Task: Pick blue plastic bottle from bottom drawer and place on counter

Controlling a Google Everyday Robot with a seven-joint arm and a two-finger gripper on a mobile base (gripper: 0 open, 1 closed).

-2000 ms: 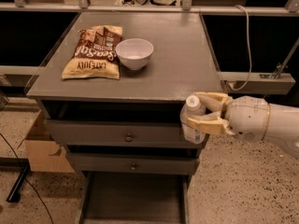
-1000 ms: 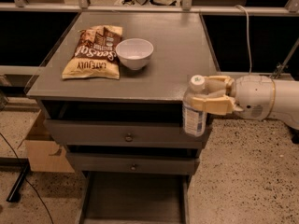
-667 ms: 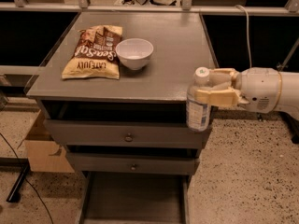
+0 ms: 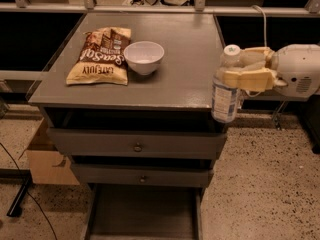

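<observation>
The blue plastic bottle [image 4: 226,95], clear with a white cap and a pale label, hangs upright in my gripper [image 4: 239,68], just off the counter's right front corner, its cap above the counter top and its base below it. The gripper's cream fingers [image 4: 247,77] are shut around the bottle's neck and shoulder; the white arm reaches in from the right. The counter [image 4: 185,59] is the flat grey cabinet top. The bottom drawer [image 4: 145,214] is pulled open below, dark inside and showing nothing in it.
A brown and yellow snack bag [image 4: 102,54] and a white bowl [image 4: 144,57] lie on the counter's left half. Two knobbed drawers [image 4: 137,147] stand slightly ajar. A cardboard box [image 4: 42,156] sits on the floor at the left. A rail runs behind the cabinet.
The gripper has lifted the bottle and carried it to the right, from in front of the top drawer to beside the counter's right front corner.
</observation>
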